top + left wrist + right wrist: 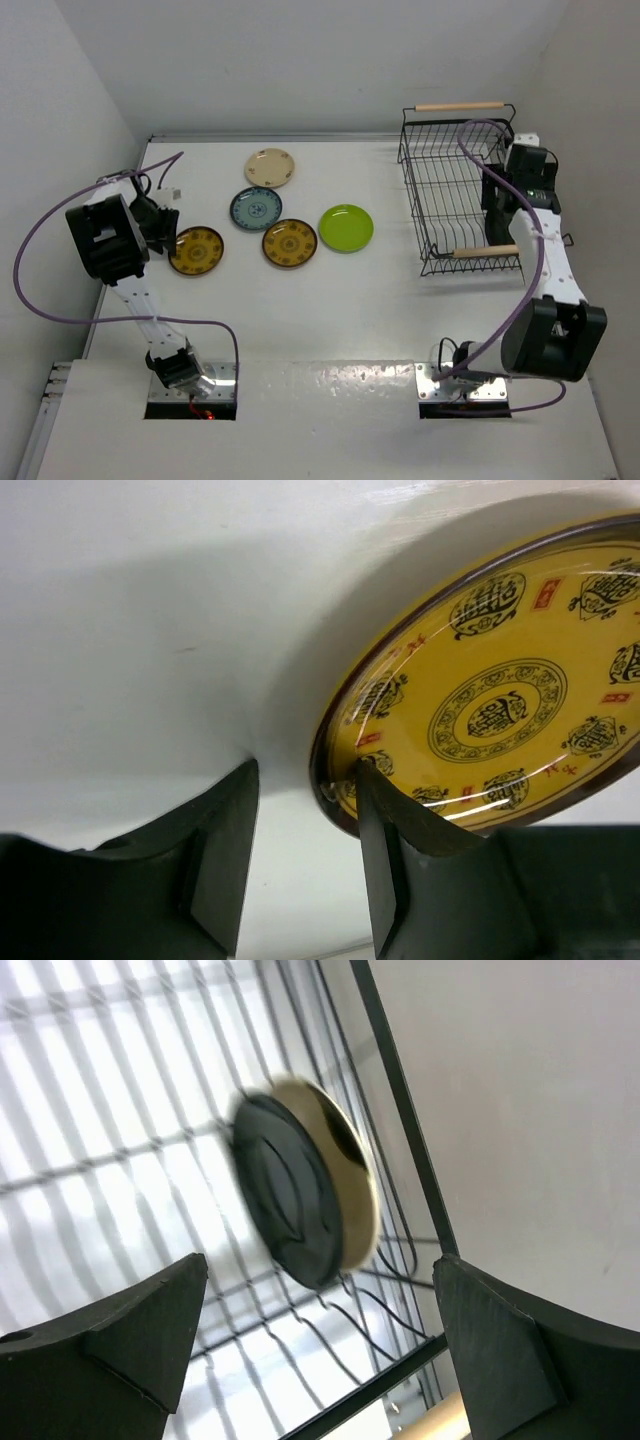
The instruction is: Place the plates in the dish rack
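Five plates lie flat on the table: beige point(270, 167), blue patterned point(256, 209), lime green point(346, 228) and two brown-and-yellow ones point(196, 250) point(290, 243). My left gripper point(160, 225) is open at the left brown-and-yellow plate point(500, 710). Its jaws straddle the plate's near rim, one finger over the plate and one on the table point(305, 850). The black wire dish rack point(412, 190) stands at the back right. My right gripper point(497, 200) is open and empty above it point(320, 1340). A black plate point(290, 1200) and a cream plate point(358, 1165) stand on edge in the rack, blurred.
The rack has wooden rod handles at the far end point(460, 105) and the near end point(487, 251). The white side wall point(530, 1110) is close to the rack's right side. Purple cables loop from both arms. The arm bases sit at the table's near edge.
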